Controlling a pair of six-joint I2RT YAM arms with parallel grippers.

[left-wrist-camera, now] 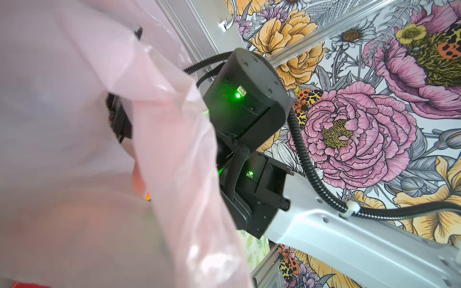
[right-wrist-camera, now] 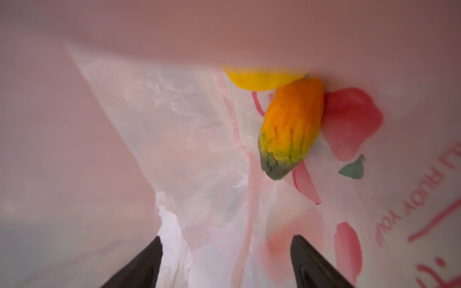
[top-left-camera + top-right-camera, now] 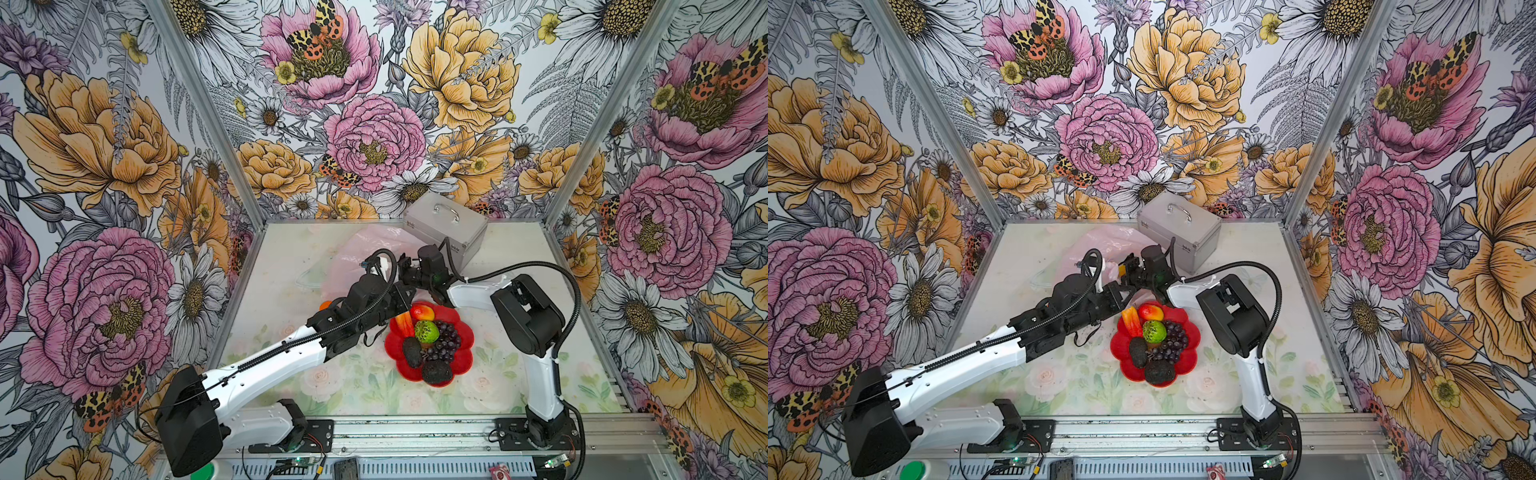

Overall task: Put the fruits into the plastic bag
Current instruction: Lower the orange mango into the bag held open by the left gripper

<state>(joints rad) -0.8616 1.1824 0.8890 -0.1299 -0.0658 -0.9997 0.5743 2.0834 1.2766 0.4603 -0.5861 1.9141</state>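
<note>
Gaping wide inside plastic bag (image 2: 149, 124), R gripper (image 2: 226, 239) faces loose mango (image 2: 291, 124); L gripper (image 3: 379, 266) clamped on bag.

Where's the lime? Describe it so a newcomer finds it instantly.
Start at the red flower-shaped plate mid-table. The lime sits at its centre, between an orange mango and purple grapes. It is the only bright green fruit there.

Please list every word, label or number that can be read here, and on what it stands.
"JOY YOUR": red print on the plastic bag, seen mirrored from inside; neighbouring letters are cut off or blurred.
White sticker on the right arm: too small to read.
Nothing else readable.
</note>
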